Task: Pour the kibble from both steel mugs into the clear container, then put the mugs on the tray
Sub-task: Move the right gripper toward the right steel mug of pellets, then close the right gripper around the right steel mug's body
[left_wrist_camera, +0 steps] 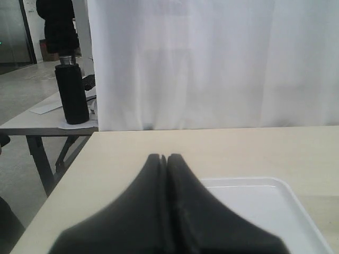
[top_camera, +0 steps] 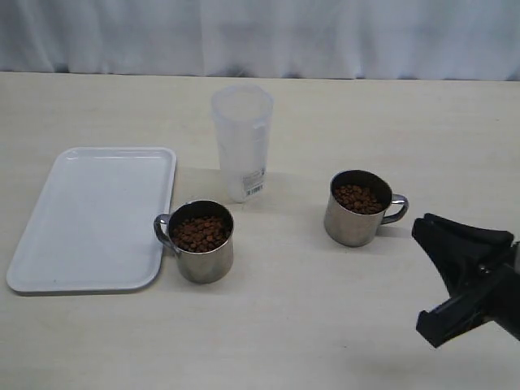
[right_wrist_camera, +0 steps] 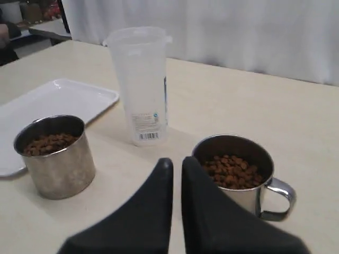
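Two steel mugs stand upright on the table, each holding kibble. One mug [top_camera: 200, 242] [right_wrist_camera: 53, 159] is beside the white tray [top_camera: 89, 219] [right_wrist_camera: 53, 100] [left_wrist_camera: 265, 206], and its kibble [top_camera: 199, 233] lies near the rim. The other mug [top_camera: 357, 209] [right_wrist_camera: 235, 174] stands to the right, handle towards my right gripper [top_camera: 418, 227] [right_wrist_camera: 174, 161]. That gripper hovers just right of it, holding nothing, with only a thin slit between its fingers. The clear container [top_camera: 242, 142] [right_wrist_camera: 139, 84] stands empty behind and between the mugs. My left gripper [left_wrist_camera: 162, 156] is shut and empty by the tray's edge, out of the exterior view.
A white curtain [top_camera: 260, 32] hangs along the table's far edge. In the left wrist view a black bottle [left_wrist_camera: 71, 95] stands on a separate table beyond this table's corner. The tray carries nothing.
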`<state>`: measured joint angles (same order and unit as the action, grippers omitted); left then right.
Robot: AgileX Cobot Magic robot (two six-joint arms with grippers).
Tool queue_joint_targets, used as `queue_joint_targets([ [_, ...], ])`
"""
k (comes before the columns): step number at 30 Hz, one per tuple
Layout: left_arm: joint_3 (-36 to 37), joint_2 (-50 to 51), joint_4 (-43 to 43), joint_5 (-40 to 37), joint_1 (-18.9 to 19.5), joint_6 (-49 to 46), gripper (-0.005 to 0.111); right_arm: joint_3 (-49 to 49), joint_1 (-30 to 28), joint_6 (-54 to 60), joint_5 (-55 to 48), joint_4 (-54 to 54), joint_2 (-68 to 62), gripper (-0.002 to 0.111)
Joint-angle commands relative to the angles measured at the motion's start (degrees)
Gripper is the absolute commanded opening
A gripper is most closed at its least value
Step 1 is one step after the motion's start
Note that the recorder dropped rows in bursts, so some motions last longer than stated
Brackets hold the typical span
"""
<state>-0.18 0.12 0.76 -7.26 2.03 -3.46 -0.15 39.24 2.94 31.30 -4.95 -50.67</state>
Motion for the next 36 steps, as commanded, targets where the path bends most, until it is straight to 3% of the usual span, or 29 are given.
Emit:
queue_joint_targets([
  [1, 0.18, -0.12, 0.06, 0.39, -0.12, 0.32, 0.0, -1.31, 0.92, 6.06, 6.21, -9.61, -12.29, 0.015],
  [3, 0.18, -0.12, 0.06, 0.39, -0.12, 0.32, 0.0, -2.5, 0.92, 7.07, 6.57, -12.29, -16.15, 0.03],
  [8, 0.18, -0.12, 0.06, 0.39, -0.12, 0.32, 0.0, -3.7, 0.92, 6.91, 7.73, -12.59, -21.89, 0.089],
  [11, 0.18, -0.12, 0.06, 0.39, -0.12, 0.32, 0.0, -3.74, 0.92, 6.8, 8.59, -12.59, -23.3, 0.106],
  [25, 0.18, -0.12, 0.06, 0.39, -0.12, 0.32, 0.0, -4.09, 0.92, 6.66, 16.77, -8.99, -32.02, 0.108],
  [36, 0.18, -0.12, 0.06, 0.39, -0.12, 0.32, 0.0, -11.97, -1.96, 5.24, 15.89, -7.83, -44.89, 0.108],
])
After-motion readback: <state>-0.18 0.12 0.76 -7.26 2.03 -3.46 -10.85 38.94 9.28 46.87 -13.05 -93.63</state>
